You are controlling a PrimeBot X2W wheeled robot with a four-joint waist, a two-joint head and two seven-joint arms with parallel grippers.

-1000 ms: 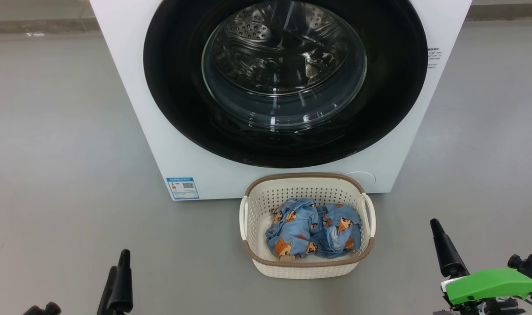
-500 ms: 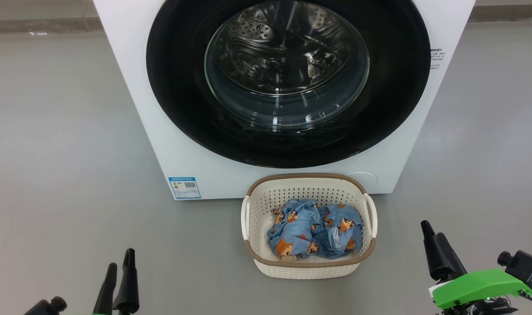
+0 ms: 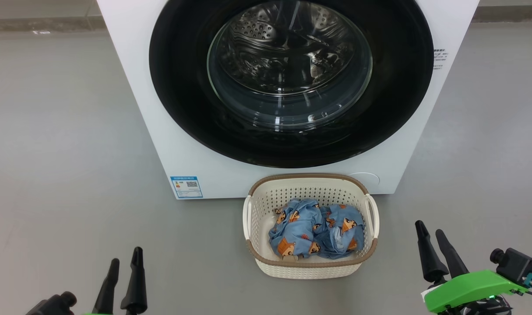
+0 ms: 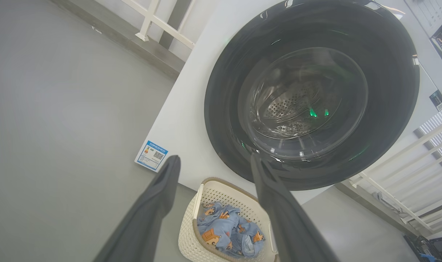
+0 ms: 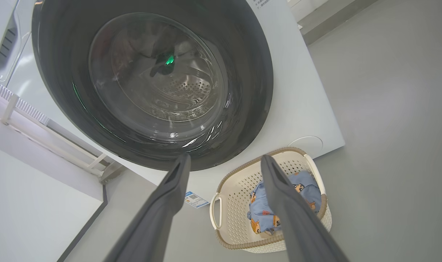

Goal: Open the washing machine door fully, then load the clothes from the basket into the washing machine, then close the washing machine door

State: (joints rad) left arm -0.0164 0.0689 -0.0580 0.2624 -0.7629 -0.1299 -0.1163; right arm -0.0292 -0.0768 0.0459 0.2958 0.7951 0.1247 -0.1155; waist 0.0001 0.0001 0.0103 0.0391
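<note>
The white washing machine point(image 3: 130, 83) stands straight ahead with its round black-rimmed door point(image 3: 178, 96) shut flat against the front; the steel drum shows through the glass point(image 3: 290, 65). On the floor in front of it sits the cream basket point(image 3: 310, 267) with the blue printed clothes point(image 3: 316, 234) bunched inside. My left gripper point(image 3: 125, 255) is open at the lower left, well to the left of the basket. Low on the right, my right gripper point(image 3: 430, 228) stands open too, right of the basket. Both wrist views look at the door point(image 4: 221, 120) point(image 5: 60, 94) and the basket point(image 4: 186, 236) point(image 5: 228, 193).
Grey floor point(image 3: 51, 153) stretches to both sides of the machine. A blue label sticker point(image 3: 186, 187) sits at the machine's lower left corner. White railings point(image 4: 399, 182) and a wall run behind and beside the machine.
Both grippers have moved a little closer together in the head view and turned so their finger pairs show apart. The camera has shifted slightly, sliding the whole scene right.
</note>
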